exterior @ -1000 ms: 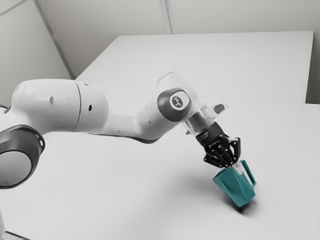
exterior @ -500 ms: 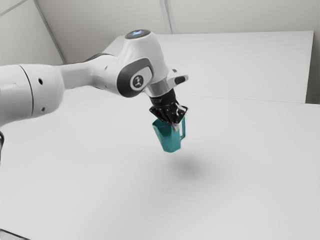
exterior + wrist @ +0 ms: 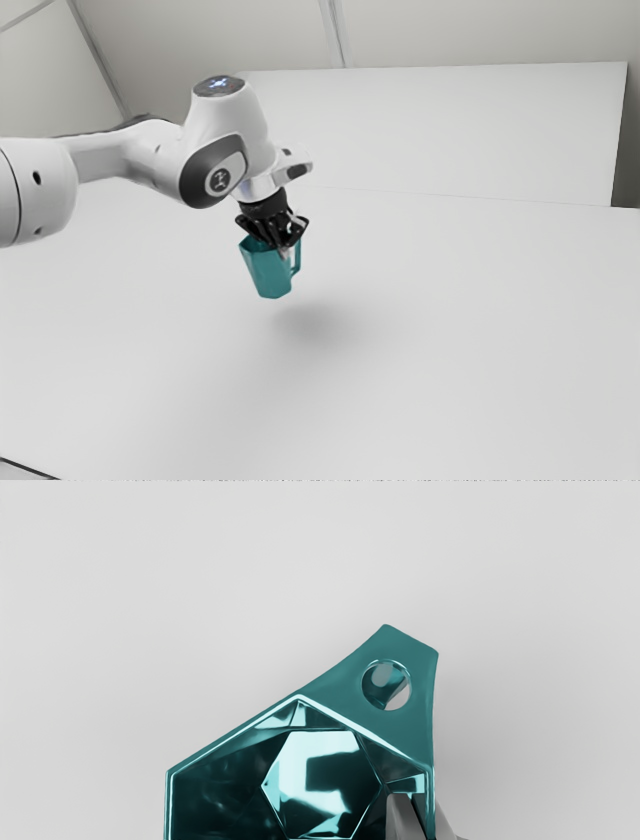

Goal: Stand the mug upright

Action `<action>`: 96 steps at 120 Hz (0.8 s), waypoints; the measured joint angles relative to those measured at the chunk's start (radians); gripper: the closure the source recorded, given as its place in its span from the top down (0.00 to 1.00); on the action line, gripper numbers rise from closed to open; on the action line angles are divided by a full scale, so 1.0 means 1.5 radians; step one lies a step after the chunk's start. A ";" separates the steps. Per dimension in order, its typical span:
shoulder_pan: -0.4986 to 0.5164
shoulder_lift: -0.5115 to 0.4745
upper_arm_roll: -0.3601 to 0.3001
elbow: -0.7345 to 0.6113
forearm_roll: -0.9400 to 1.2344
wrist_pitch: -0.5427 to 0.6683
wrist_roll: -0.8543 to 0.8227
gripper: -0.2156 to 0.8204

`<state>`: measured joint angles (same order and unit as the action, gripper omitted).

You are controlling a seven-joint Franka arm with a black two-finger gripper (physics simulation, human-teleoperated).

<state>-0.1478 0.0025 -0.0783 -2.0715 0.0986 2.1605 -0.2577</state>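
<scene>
In the exterior view my gripper (image 3: 283, 250) holds the teal mug (image 3: 268, 273) above the table, its shadow lying below on the surface. The mug hangs nearly upright with a slight tilt, opening upward, handle toward the exterior view's right. Looking down in the wrist view, I see into the faceted inside of the mug (image 3: 300, 705), with the holed handle top beside the rim. My gripper (image 3: 427, 815) is shut on the mug's wall there, one finger inside the rim and the other outside.
The pale table (image 3: 430, 350) spreads under the mug and arm. A light panel (image 3: 450, 130) stands behind it. A thin dark edge (image 3: 30, 468) crosses the exterior view's lower left corner.
From low at the exterior view's right, my gripper has carried the mug up and toward the exterior view's left. The mug has turned from strongly tilted to nearly upright.
</scene>
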 joint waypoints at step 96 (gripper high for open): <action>0.010 0.042 0.000 -0.092 0.005 0.173 -0.015 0.03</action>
<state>-0.1335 0.0657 -0.0787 -2.2094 0.1062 2.4207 -0.2796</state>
